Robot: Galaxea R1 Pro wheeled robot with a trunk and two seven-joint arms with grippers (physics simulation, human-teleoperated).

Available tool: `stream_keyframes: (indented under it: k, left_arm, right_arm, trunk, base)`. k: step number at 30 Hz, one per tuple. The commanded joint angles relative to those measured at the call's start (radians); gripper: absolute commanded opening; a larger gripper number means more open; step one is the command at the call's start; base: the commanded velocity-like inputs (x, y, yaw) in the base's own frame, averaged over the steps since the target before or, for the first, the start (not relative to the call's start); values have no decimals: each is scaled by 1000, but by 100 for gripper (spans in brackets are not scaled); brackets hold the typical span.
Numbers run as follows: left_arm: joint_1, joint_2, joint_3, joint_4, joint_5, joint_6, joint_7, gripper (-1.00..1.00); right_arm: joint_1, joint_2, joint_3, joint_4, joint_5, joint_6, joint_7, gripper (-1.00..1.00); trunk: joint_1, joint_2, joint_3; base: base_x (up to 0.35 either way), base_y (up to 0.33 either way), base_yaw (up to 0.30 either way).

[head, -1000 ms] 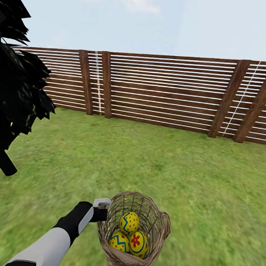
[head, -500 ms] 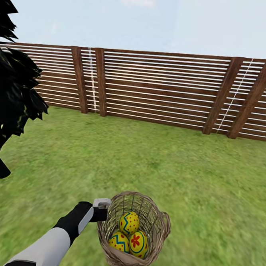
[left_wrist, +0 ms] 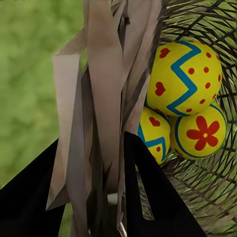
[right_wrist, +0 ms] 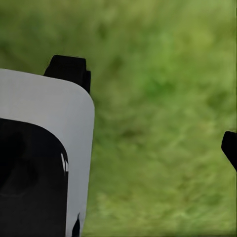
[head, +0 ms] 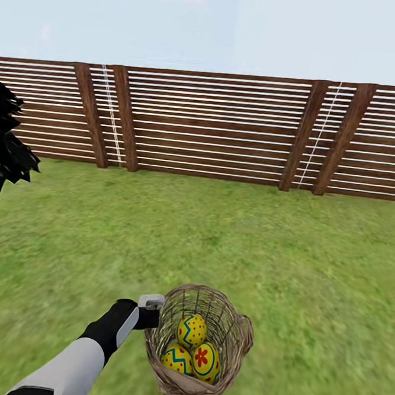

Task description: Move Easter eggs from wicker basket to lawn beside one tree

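Carrying step: left gripper [head: 150,310] clamped on basket [head: 233,343] rim, three eggs [head: 192,331] inside. Next: find pale-trunked tree.

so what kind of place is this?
A fenced garden or backyard, apparently: green lawn all around, a brown slatted wooden fence under open sky, and a wicker basket of Easter eggs held in the left gripper.

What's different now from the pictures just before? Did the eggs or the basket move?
The camera turned, not the things: the fence and the dark tree slid toward the left of the head view, the tree now mostly off the edge. The left tool stays clamped on the basket rim, held the same way, and the three eggs still sit inside it over the lawn.
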Motion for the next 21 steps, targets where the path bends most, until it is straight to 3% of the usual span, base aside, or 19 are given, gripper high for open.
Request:
stream_keyframes:
  k: [1,14,21]
  left_arm:
    - [0,0,2,-2,17,6,2,-100]
    - [0,1,2,-2,17,6,2,-100]
    - [0,0,3,-2,17,6,2,-100]
  right_arm:
    - [-1,0,-8,1,9,2,2,100]
    - [12,2,-7,2,10,2,2,100]
    - [19,3,-8,-3,10,4,2,100]
  trunk:
    - [0,0,-1]
    - [0,0,-1]
    - [0,0,-1]
  base:
    - [0,0,-282]
    - [0,0,-289]
    - [0,0,-34]
